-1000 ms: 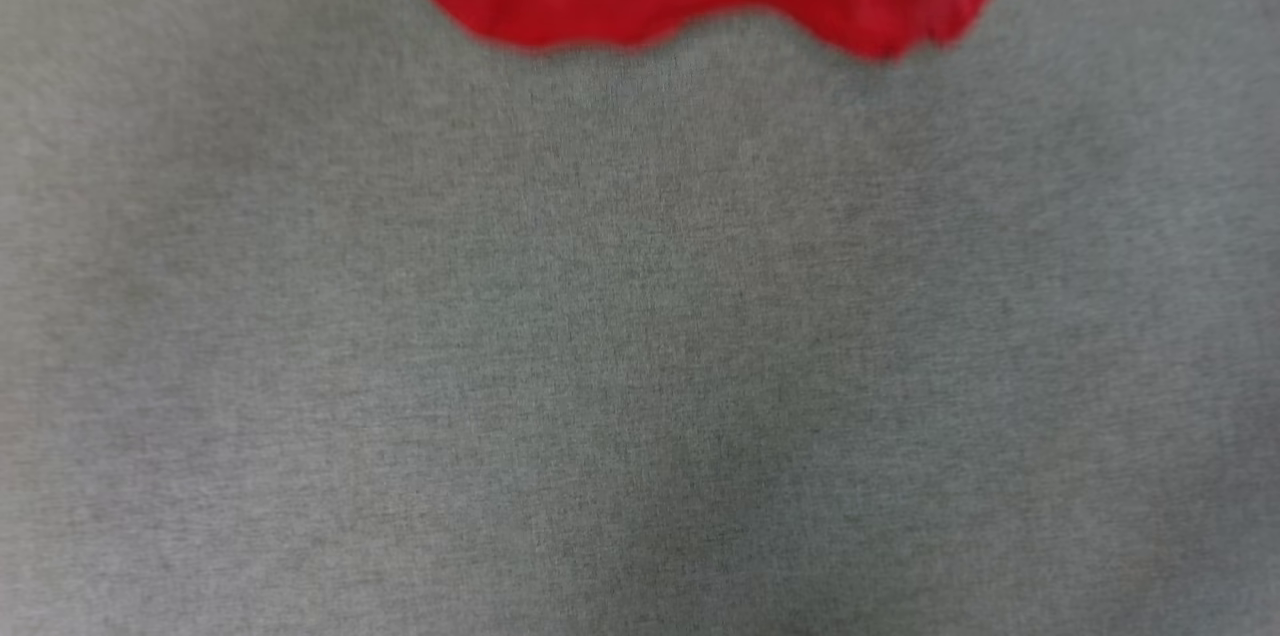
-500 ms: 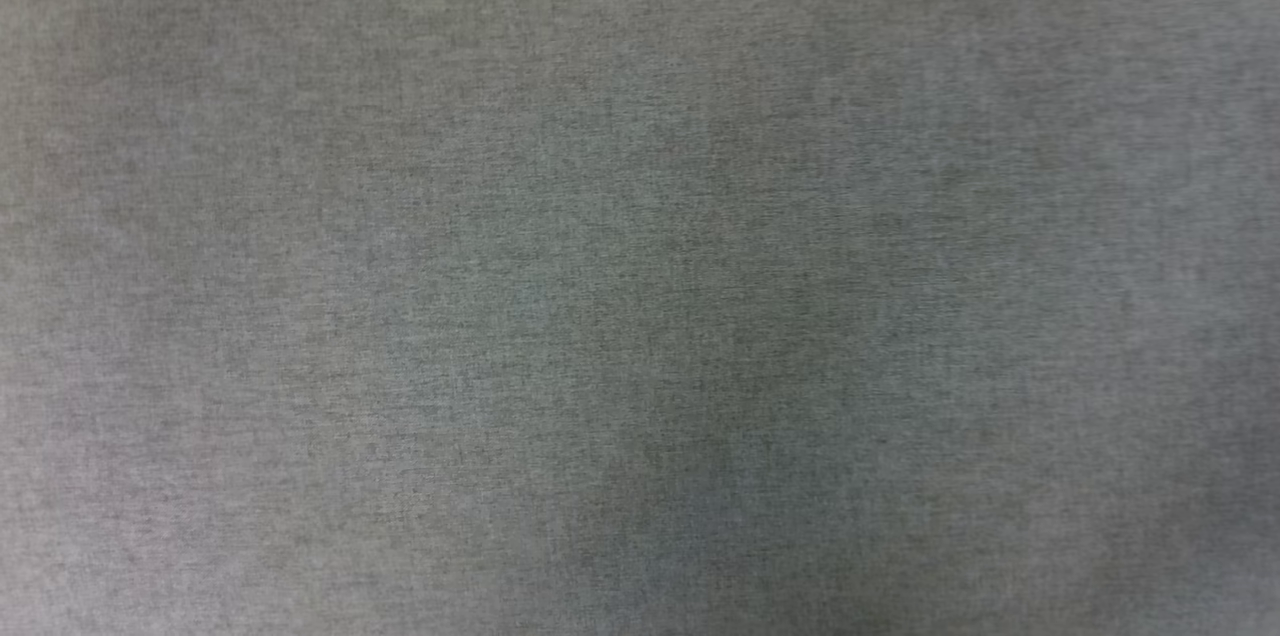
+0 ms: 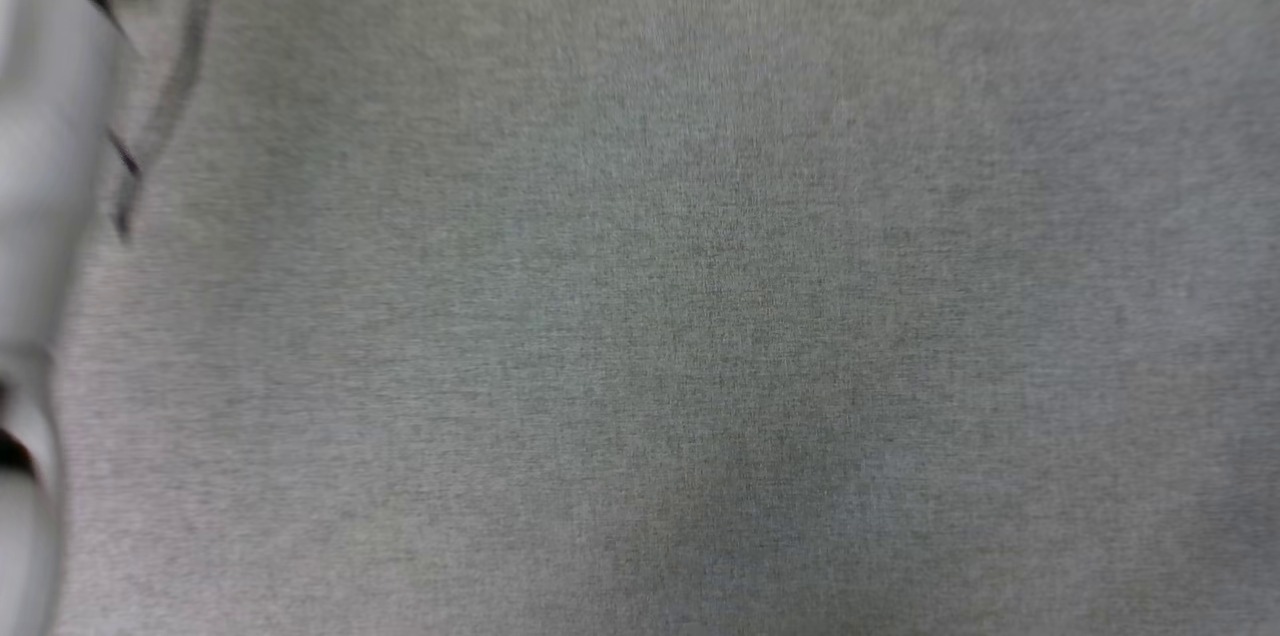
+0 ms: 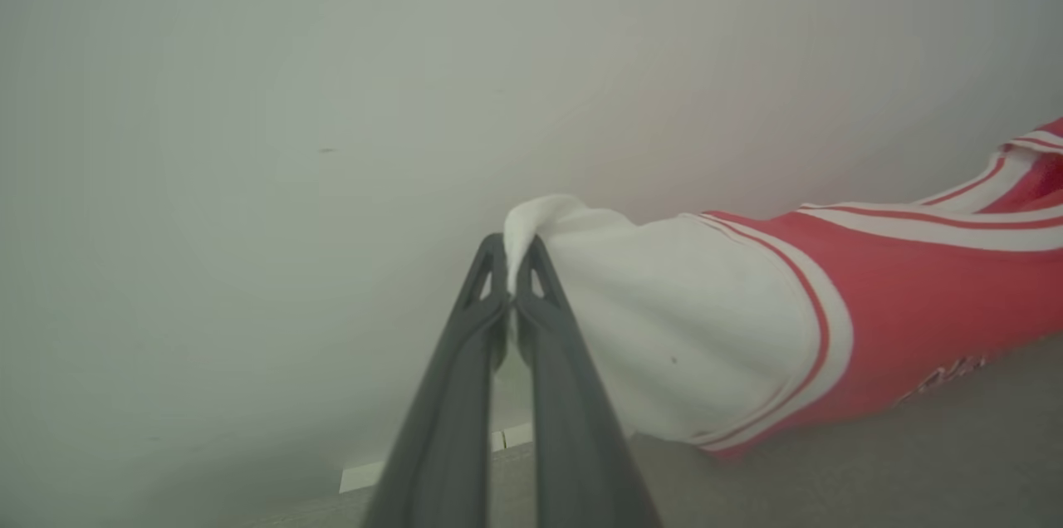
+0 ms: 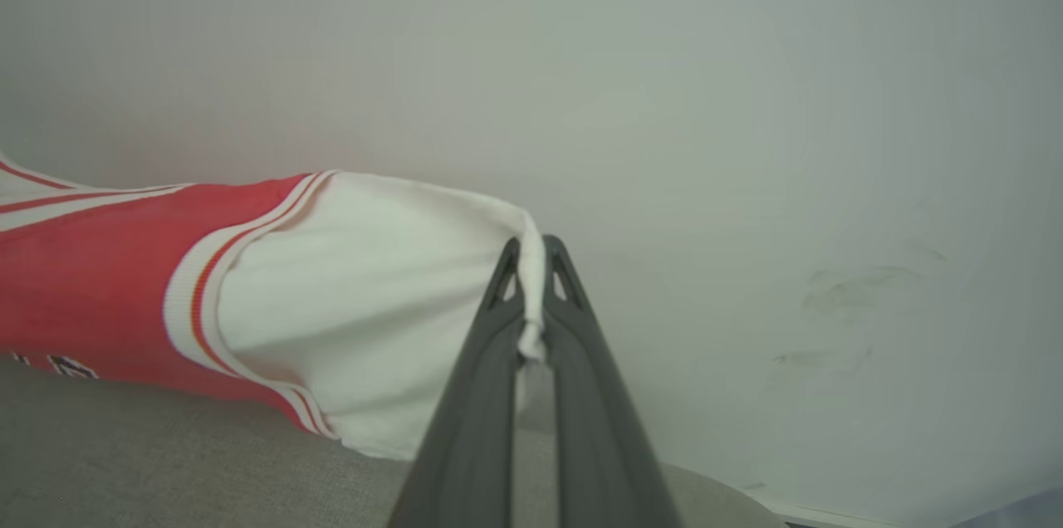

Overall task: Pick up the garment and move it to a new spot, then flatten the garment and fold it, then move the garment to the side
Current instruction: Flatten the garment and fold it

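Wrist views catch the left gripper (image 4: 508, 266) and right gripper (image 5: 531, 266) each pinching a white sleeve of the red jersey T-shirt (image 4: 897, 295); the head view gives grey worktop (image 3: 700, 316), blurred forearm (image 3: 40, 166).

The light is soft and even. In my head view the grey surface (image 3: 760, 216) looks mildly smeared, with a dim shadow pooled low in the middle, and my pale forearm (image 3: 40, 166) at the left edge is streaked by motion blur. Both wrist views are brighter and flatly lit against a washed-out wall. My left fingers (image 4: 552, 395) and right fingers (image 5: 581, 412) go soft toward the bottom edge. The garment (image 4: 747, 320) is slightly hazy and bows near the frame's side.
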### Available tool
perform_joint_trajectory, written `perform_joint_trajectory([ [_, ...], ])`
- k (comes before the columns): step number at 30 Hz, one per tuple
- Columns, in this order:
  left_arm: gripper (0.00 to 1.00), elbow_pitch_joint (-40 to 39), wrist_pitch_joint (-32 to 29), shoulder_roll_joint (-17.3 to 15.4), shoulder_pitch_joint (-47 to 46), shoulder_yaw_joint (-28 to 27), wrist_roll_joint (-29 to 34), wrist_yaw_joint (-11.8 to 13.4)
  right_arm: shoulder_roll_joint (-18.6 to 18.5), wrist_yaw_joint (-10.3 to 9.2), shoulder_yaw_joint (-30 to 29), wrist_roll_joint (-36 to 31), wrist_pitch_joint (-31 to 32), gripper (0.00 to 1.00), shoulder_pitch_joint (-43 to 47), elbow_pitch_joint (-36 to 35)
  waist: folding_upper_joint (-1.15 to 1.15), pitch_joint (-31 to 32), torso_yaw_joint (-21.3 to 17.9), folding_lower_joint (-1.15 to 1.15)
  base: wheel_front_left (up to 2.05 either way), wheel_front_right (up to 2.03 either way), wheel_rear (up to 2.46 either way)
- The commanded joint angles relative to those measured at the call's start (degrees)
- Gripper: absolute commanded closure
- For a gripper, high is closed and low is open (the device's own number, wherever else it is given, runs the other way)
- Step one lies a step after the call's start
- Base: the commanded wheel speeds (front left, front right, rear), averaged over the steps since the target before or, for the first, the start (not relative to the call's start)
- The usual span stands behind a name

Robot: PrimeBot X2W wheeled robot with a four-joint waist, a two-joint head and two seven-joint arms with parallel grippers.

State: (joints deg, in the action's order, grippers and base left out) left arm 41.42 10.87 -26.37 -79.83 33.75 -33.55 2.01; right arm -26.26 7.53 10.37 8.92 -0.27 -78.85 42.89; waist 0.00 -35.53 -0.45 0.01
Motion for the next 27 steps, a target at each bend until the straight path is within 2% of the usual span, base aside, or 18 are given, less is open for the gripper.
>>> perform_joint_trajectory([
  [1, 1.00, -0.6, 0.6, 0.4, 3.1, 0.6, -0.3, 0.1, -0.8, -0.08, 0.6, 1.0, -0.3, 1.00, 3.0, -0.2, 0.00, 2.7, 0.6, -0.01, 0.00, 0.00, 0.00],
  [7, 1.00, -4.3, 1.4, 0.1, 20.1, 1.8, -3.2, 1.2, -3.0, -0.08, 1.5, 7.6, -0.5, 1.00, 18.5, -3.3, 0.00, 9.8, 1.1, -0.01, 0.00, 0.00, 0.00],
  [14, 1.00, -11.8, -2.4, -3.7, 39.0, 4.0, -6.7, 2.5, -6.3, -0.09, 1.8, 15.6, 1.1, 1.00, 37.7, -10.2, 0.00, 17.3, 0.8, -0.01, 0.00, 0.00, 0.00],
  [20, 1.00, -20.2, -5.5, -8.0, 51.0, 5.9, -7.3, 6.1, -10.4, -0.10, 0.6, 18.5, 3.0, 1.00, 51.5, -16.0, 0.00, 22.0, 1.0, -0.01, 0.00, 0.00, 0.00],
  [27, 1.00, -29.0, -8.4, -11.9, 62.0, 7.2, -9.0, 9.8, -13.4, -0.10, -0.2, 19.9, 6.9, 1.00, 65.0, -21.9, 0.00, 26.1, 0.9, -0.01, 0.00, 0.00, 0.00],
])
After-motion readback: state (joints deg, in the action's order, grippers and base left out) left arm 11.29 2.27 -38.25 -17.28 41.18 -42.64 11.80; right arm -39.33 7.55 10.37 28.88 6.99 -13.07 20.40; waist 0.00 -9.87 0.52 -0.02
